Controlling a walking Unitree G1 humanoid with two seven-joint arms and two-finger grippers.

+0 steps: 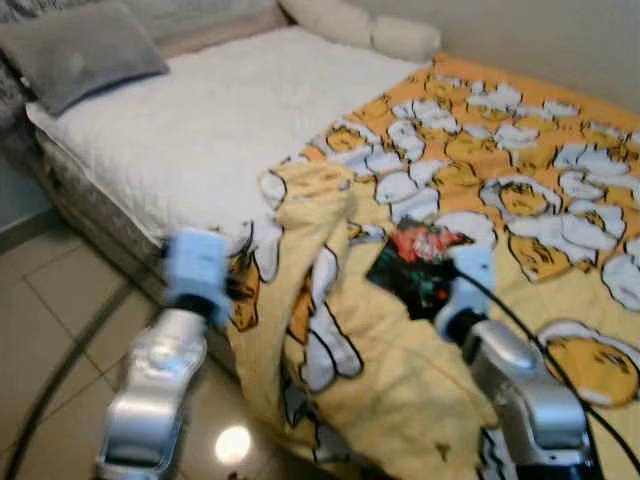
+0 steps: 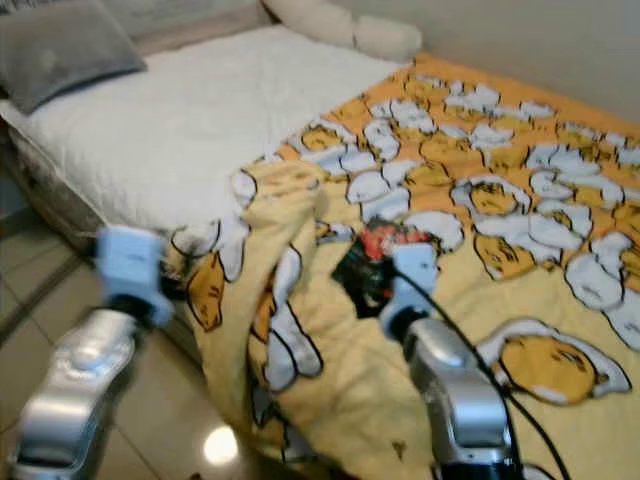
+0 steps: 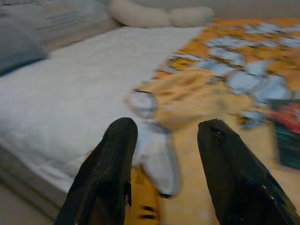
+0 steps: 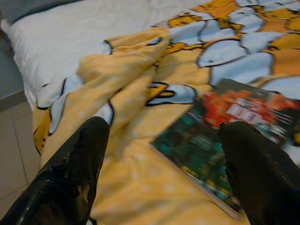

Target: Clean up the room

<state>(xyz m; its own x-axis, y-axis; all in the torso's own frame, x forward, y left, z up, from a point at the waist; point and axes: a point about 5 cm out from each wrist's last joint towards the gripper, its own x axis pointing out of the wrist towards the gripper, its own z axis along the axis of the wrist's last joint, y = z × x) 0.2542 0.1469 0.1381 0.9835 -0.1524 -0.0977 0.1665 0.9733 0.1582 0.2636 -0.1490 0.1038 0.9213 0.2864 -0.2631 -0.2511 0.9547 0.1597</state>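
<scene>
The right claw [image 4: 164, 154] hovers with fingers spread over the thin, glossy red-and-green magazine [image 4: 225, 140] lying flat on the soft yellow cartoon-print blanket [image 1: 400, 370]; light, floppy, likely slippery, best pinched at its near edge, while the left claw [image 3: 164, 173] gapes empty by the bed [image 1: 200, 130] edge.

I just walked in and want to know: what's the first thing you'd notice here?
The bright yellow cartoon blanket jumps out first: it covers the robot's right side of the bed and hangs bunched over the near edge. A dark book with a red and green cover lies on it, just ahead of the open right gripper. The open left gripper points at the bunched fold.
</scene>
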